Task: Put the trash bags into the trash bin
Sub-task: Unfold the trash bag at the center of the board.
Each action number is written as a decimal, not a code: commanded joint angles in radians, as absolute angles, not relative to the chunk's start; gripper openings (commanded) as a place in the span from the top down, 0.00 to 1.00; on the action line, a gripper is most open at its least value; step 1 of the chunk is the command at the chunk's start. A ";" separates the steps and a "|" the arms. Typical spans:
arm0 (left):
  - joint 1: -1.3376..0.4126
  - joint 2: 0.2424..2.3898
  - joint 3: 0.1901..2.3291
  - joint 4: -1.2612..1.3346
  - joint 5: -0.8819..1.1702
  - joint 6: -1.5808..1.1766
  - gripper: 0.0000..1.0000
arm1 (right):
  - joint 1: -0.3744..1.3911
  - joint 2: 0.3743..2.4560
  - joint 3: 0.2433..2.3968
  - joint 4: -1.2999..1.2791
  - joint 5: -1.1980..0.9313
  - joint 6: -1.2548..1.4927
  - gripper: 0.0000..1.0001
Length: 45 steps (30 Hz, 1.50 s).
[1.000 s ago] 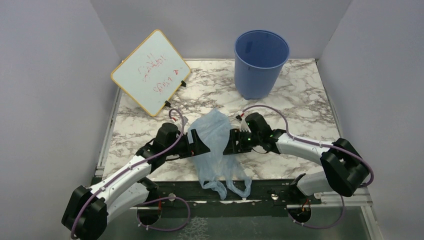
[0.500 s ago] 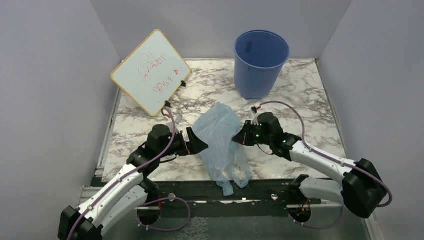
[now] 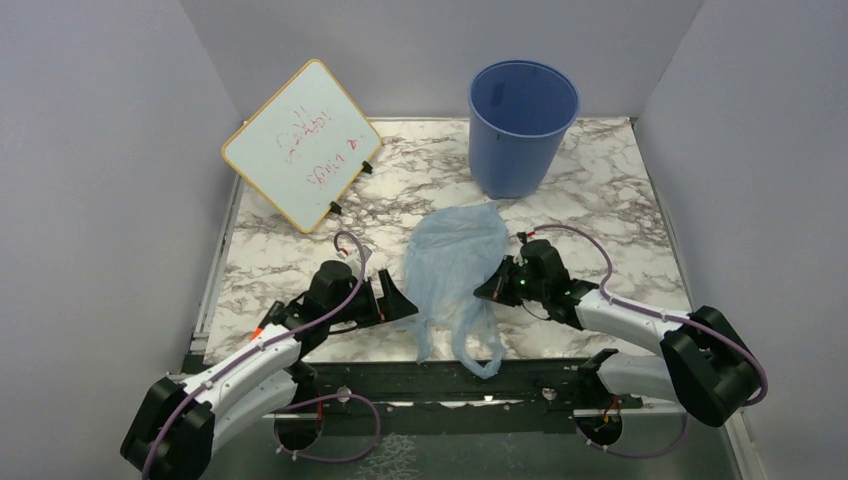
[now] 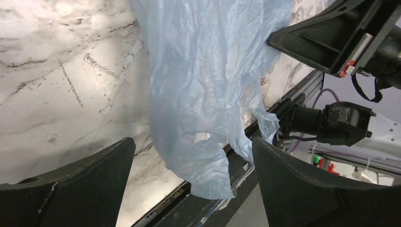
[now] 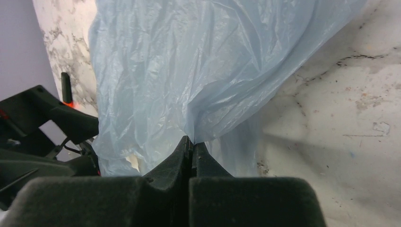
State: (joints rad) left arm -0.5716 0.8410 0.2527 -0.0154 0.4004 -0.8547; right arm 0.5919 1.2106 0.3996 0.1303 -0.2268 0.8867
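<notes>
A thin, translucent light-blue plastic bag (image 4: pixel 198 71) hangs crumpled over the white marble-patterned tabletop (image 4: pixel 61 85), its lower tail reaching the black front rail (image 4: pixel 165 210). The left gripper (image 4: pixel 191 144) has its black fingers spread wide (neither touches the plastic). At upper right, the tip of the right gripper (image 4: pixel 276 41) meets the bag's edge.

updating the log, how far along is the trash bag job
Done: the right pincer is shut on the trash bag, pinching a fold. In hand: the bag lies between the two pincers, its tail over the near edge of the table; the left pincer is open beside it. Left: the bag is not yet in the trash bin, which looks empty.
</notes>
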 commanded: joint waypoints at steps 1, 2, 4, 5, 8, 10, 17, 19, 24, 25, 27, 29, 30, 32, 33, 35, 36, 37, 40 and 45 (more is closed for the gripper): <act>-0.575 0.881 0.189 0.232 0.387 -0.956 0.07 | 0.591 1.159 0.403 0.164 -0.240 0.904 0.99; -0.575 0.888 0.184 0.236 0.374 -0.955 0.07 | 0.591 1.148 0.405 0.149 -0.232 0.895 0.99; -0.575 0.896 0.179 0.240 0.367 -0.950 0.07 | 0.591 1.130 0.406 0.125 -0.223 0.885 1.00; -0.574 0.898 0.177 0.248 0.374 -0.948 0.09 | 0.592 1.125 0.404 0.117 -0.224 0.883 1.00; -0.575 0.913 0.171 0.284 0.425 -0.933 0.16 | 0.591 1.115 0.382 0.137 -0.241 0.900 1.00; -0.574 0.935 0.170 0.326 0.481 -0.925 0.25 | 0.592 1.123 0.360 0.177 -0.258 0.921 0.99; -0.574 0.983 0.183 0.364 0.558 -0.916 0.53 | 0.591 1.173 0.383 0.199 -0.294 0.921 0.99; -0.575 0.957 0.187 0.364 0.560 -0.917 0.66 | 0.591 1.169 0.401 0.166 -0.278 0.905 0.99; -0.574 0.888 0.261 0.211 0.505 -0.835 1.00 | 0.591 1.131 0.482 0.014 -0.187 0.813 0.99; -0.575 0.882 0.303 0.117 0.476 -0.787 1.00 | 0.591 1.121 0.508 -0.036 -0.163 0.788 0.99; -0.574 0.876 0.397 -0.070 0.406 -0.694 1.00 | 0.591 1.103 0.559 -0.113 -0.118 0.736 0.99; -0.576 0.873 0.492 -0.246 0.332 -0.607 1.00 | 0.591 1.086 0.606 -0.184 -0.062 0.690 0.99; -0.576 0.873 0.537 -0.310 0.301 -0.579 1.00 | 0.591 1.081 0.636 -0.217 -0.029 0.670 0.99; -0.578 0.876 0.614 -0.400 0.261 -0.533 1.00 | 0.591 1.071 0.672 -0.277 0.046 0.641 0.99; -0.579 0.882 0.645 -0.437 0.250 -0.512 1.00 | 0.591 1.066 0.684 -0.301 0.079 0.630 0.99; -0.588 0.903 0.696 -0.496 0.241 -0.480 1.00 | 0.591 1.059 0.703 -0.329 0.130 0.608 0.99; -0.598 0.918 0.714 -0.521 0.241 -0.465 1.00 | 0.591 1.059 0.712 -0.342 0.149 0.598 0.99; -0.611 0.938 0.733 -0.548 0.235 -0.453 1.00 | 0.591 1.064 0.723 -0.357 0.163 0.587 0.99; -0.679 1.001 0.776 -0.603 0.187 -0.452 1.00 | 0.591 1.085 0.756 -0.401 0.170 0.558 0.99; -0.857 1.115 0.851 -0.661 0.048 -0.489 0.98 | 0.591 1.126 0.781 -0.462 0.086 0.485 0.98</act>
State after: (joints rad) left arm -0.7631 1.0466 0.7845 -0.5373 0.1844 -0.4992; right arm 0.5919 1.0943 0.7433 -0.3557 0.0868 0.5682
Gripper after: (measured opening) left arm 0.003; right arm 0.018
